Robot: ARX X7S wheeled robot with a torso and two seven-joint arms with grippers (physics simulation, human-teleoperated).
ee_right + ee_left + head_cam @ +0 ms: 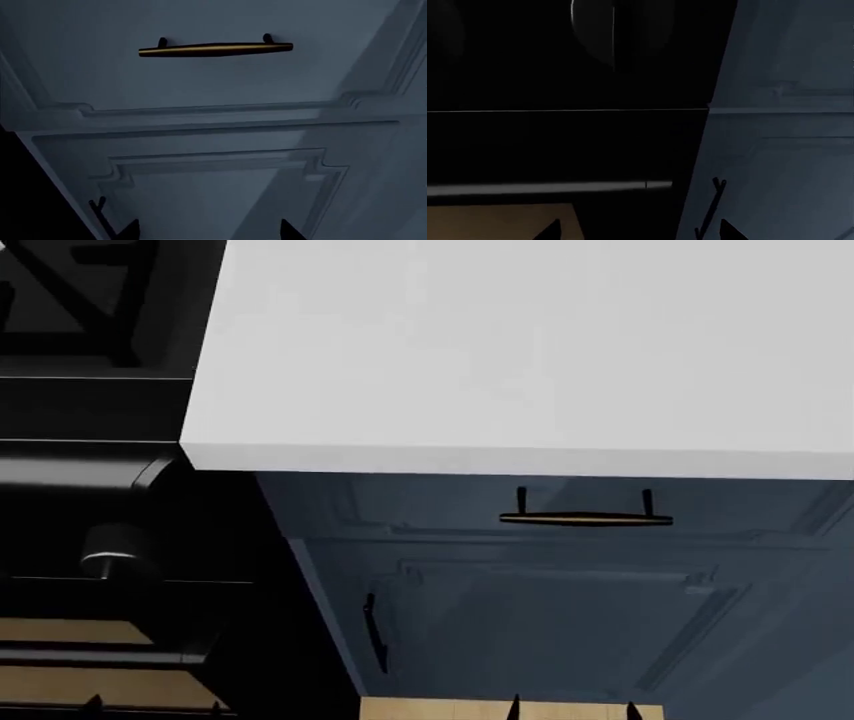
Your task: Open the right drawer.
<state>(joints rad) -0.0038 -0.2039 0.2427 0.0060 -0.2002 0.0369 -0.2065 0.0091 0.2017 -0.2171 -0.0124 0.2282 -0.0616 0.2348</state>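
Observation:
The right drawer (747, 502) is a wide, shallow blue-grey front just under the white countertop, closed, with a horizontal brass bar handle (585, 518). In the right wrist view the handle (215, 48) lies well ahead of my right gripper (210, 231). That gripper is open and empty, facing the cabinet door panel (220, 195) below the drawer. Its tips show at the bottom edge of the head view (571, 708). My left gripper (640, 232) is open and empty, facing the black oven front (560, 145) at its seam with the blue-grey cabinet.
The taller cabinet door (561, 620) below the drawer has a dark vertical handle (375, 632). The black oven (120, 620) with a knob (114, 550) stands to the left. The white countertop (534, 350) overhangs the drawer. Wooden floor (441, 710) shows below.

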